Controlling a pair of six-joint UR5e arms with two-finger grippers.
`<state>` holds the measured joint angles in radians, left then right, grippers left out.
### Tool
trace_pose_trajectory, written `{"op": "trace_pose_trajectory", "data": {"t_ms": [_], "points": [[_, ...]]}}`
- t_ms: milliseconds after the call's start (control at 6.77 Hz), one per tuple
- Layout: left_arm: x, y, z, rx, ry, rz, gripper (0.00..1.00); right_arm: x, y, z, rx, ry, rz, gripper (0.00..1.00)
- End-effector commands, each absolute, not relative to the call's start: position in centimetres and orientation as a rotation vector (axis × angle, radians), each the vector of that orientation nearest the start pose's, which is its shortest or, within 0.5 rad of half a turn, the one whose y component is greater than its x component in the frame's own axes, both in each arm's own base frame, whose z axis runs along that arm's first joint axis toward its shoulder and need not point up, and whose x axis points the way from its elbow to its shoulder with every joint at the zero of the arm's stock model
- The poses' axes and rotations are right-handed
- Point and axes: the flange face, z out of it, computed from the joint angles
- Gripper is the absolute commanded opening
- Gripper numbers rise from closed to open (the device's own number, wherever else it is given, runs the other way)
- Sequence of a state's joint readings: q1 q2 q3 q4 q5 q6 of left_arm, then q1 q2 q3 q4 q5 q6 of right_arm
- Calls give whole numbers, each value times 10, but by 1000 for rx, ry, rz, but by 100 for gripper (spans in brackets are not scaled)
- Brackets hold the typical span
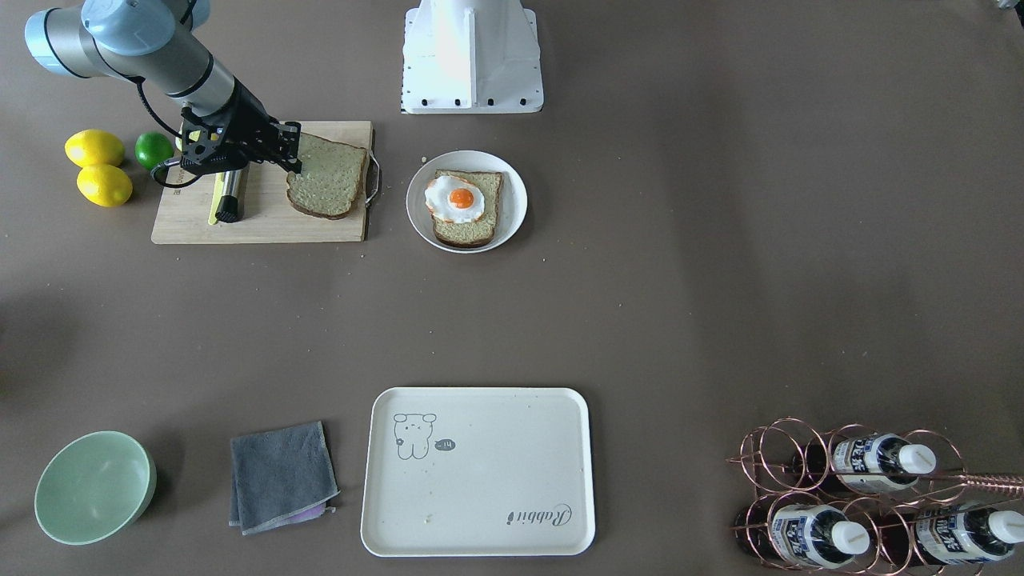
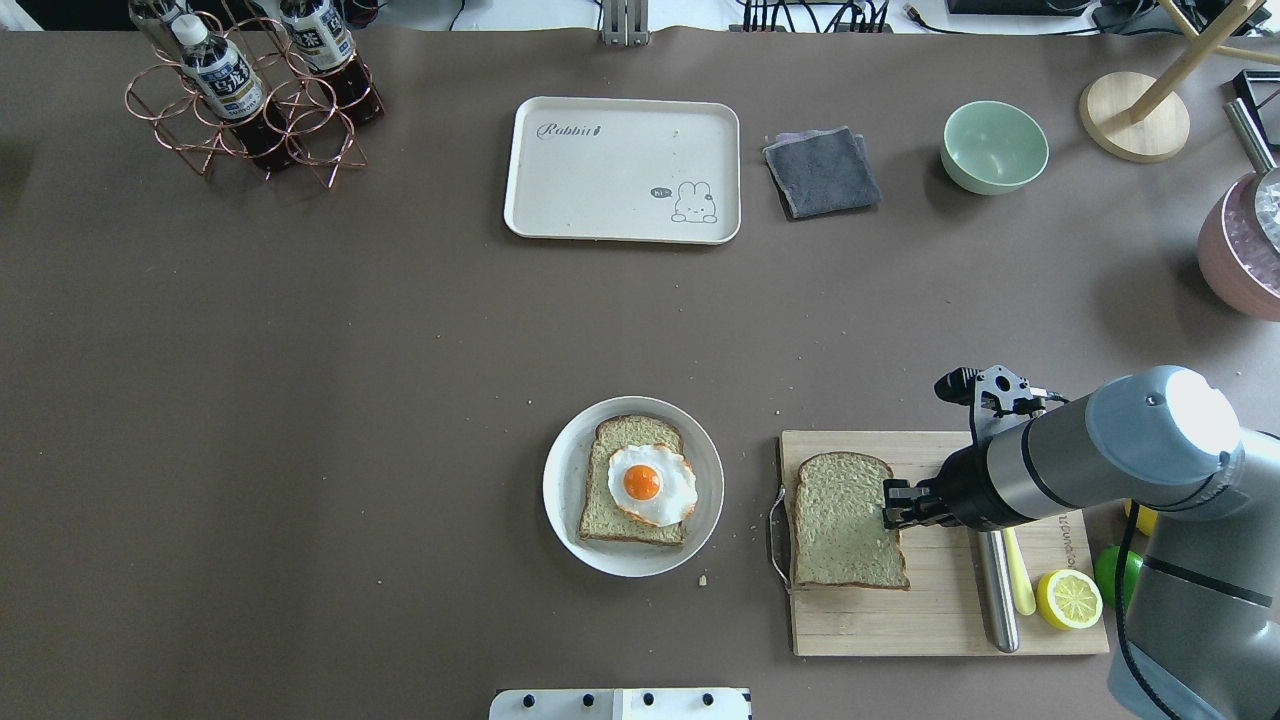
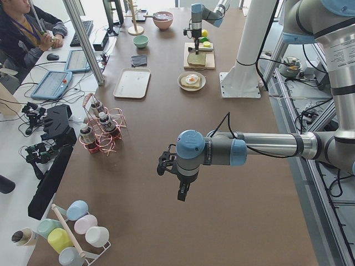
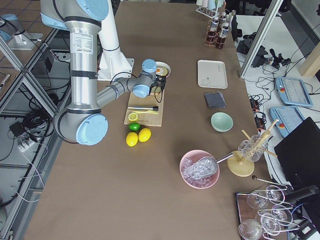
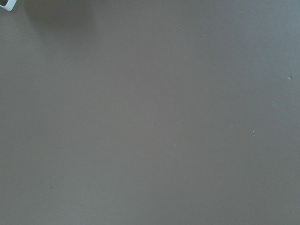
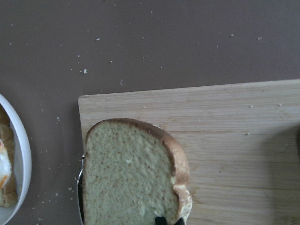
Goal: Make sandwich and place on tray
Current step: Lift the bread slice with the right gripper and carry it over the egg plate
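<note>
Since the egg-topped slice [image 2: 630, 435] on the plate [image 2: 562, 500] beside it awaits a lid, the right gripper [image 2: 888, 506] seems pinched on the near crust of the second bread slice [image 2: 840, 520]; the tray [image 2: 620, 170] lies well beyond its fingertips.

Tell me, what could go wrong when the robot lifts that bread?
The right hand sits at just one edge of the bread on the board, so it might droop or slip. The egg lies loose on the other slice; a crooked landing could nudge it off. The tray is across the table, so everything could come apart.
</note>
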<state>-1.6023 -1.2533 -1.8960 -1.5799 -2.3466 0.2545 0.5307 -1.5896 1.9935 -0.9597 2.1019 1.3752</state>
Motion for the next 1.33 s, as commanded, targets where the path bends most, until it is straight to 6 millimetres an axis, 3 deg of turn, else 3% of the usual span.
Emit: {"op": "trace_pose_trajectory", "data": {"t_ms": [0,443,739,1182], "points": [[-75,-358,633,126,768,217,97,-356,-325,377,-113,-1175,6,0],[-75,-358,634,122,768,215,97,-390,-347,330,-92,-1248,4,0],[-75,-358,630,130,767,215,97,-427,-350,308,-109,-1272,-8,0],[-75,-358,633,125,768,215,97,-456,-341,294,-102,-1282,-38,0]]}}
